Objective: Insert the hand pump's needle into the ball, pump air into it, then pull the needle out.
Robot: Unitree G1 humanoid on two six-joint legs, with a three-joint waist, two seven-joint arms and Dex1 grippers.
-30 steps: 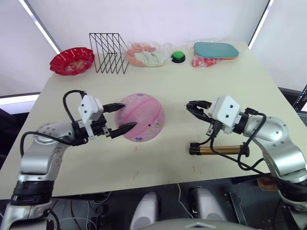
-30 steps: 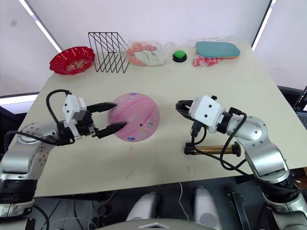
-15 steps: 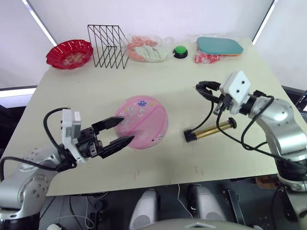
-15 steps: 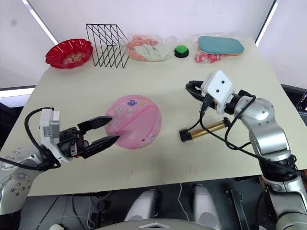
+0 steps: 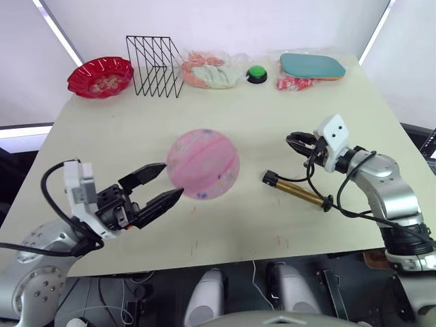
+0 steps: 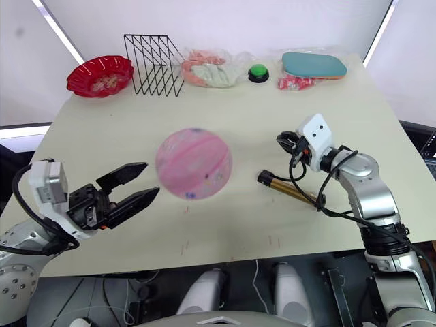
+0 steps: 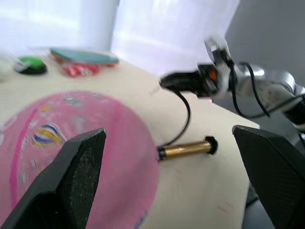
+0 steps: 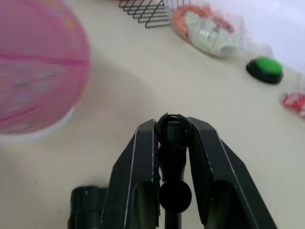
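A cream worktop [image 5: 204, 225] against white walls carries one pink ball [image 5: 203, 164] at frame centre and one gold hand pump [image 5: 297, 191] lying right of centre. The left tool [image 5: 158, 185] (fingers spread, empty) sits lower left; the right tool [image 8: 172, 143] pinches the pump's black hose [image 5: 312, 178]. Since half a second ago, the ball has turned and the pump has swung round.

Left gripper [image 5: 158, 184] fingers spread; right gripper [image 8: 172, 138] fingers pinched closed.

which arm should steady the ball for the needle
Left. Its open left gripper sits right beside the ball; the right gripper is shut on the hand pump's hose.
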